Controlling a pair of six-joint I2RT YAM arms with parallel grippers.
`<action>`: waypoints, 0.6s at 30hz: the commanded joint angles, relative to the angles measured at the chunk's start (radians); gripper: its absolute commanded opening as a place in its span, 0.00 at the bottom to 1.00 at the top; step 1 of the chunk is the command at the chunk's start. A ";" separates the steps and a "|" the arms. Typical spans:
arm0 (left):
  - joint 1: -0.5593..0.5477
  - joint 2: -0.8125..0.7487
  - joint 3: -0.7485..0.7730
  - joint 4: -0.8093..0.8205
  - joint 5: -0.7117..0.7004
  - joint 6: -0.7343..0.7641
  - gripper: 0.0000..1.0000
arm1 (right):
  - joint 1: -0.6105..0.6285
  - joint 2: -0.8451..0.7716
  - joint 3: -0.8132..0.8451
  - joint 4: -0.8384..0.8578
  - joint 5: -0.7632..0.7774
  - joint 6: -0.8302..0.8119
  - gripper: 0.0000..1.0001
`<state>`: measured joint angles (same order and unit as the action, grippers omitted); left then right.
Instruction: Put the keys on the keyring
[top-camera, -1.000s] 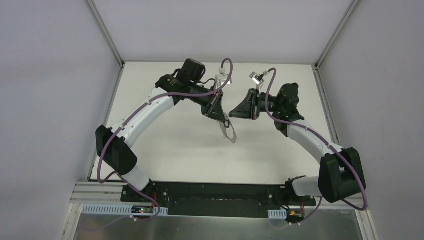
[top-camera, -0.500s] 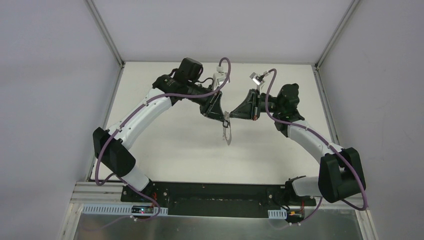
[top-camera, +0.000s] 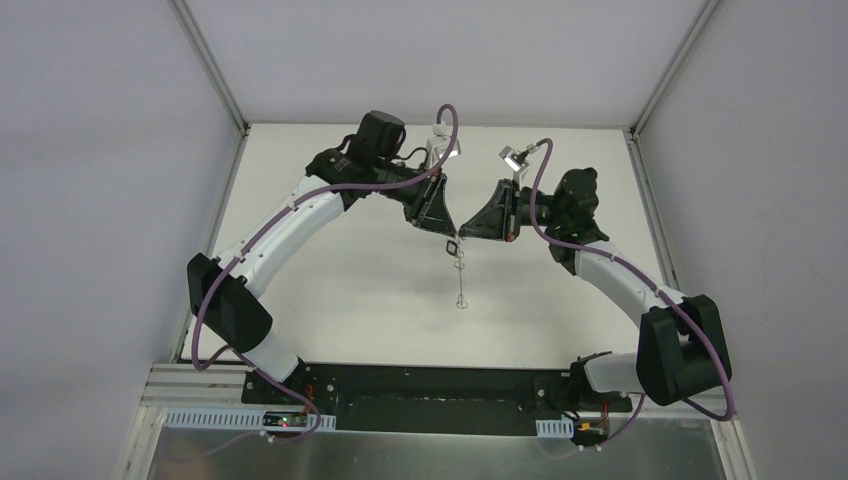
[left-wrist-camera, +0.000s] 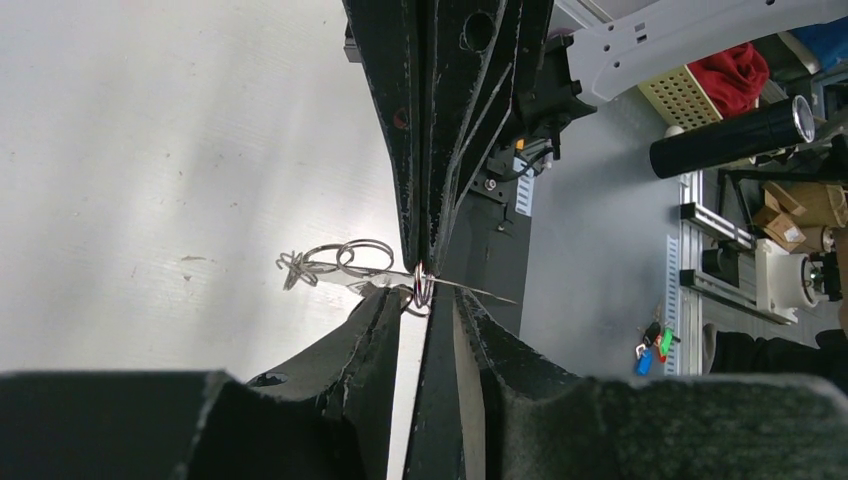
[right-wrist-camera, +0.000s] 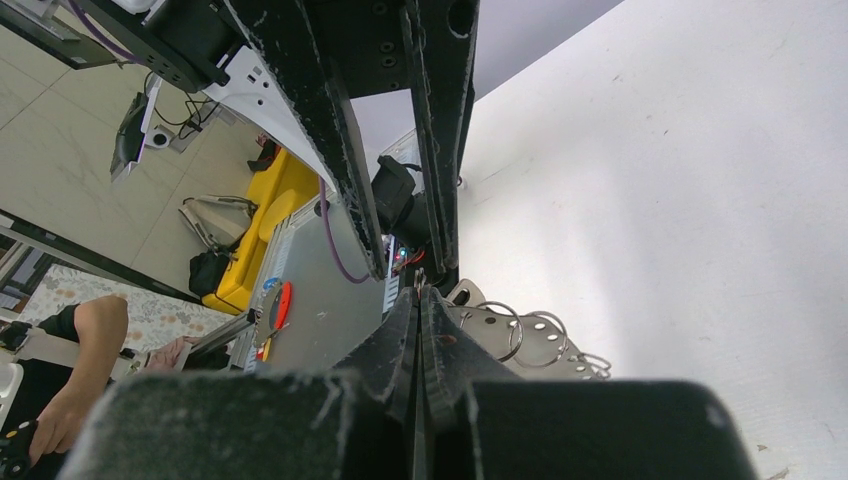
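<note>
white table (top-camera: 360, 300); keyring (top-camera: 459, 272) dangles well off edges

A white table (top-camera: 340, 300) stands between grey walls (top-camera: 100, 150); offside, a black cylinder (left-wrist-camera: 730, 140); a red cloth (left-wrist-camera: 735, 75).

Found no legible text, label, brand, number or sign on the worktop (top-camera: 340, 290) or among the blurred background clutter (left-wrist-camera: 760, 200).
</note>
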<state>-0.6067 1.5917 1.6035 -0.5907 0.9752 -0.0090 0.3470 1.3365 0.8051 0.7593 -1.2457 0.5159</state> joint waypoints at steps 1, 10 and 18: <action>0.007 0.008 -0.010 0.047 0.046 -0.040 0.26 | -0.005 -0.028 0.005 0.064 -0.017 -0.011 0.00; 0.007 0.023 -0.033 0.076 0.081 -0.075 0.20 | -0.005 -0.023 0.006 0.064 -0.010 -0.015 0.00; 0.007 0.027 -0.040 0.103 0.104 -0.100 0.05 | -0.006 -0.014 0.008 0.063 -0.003 -0.018 0.00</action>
<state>-0.6067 1.6184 1.5688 -0.5327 1.0267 -0.0891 0.3462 1.3365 0.8040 0.7593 -1.2430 0.5144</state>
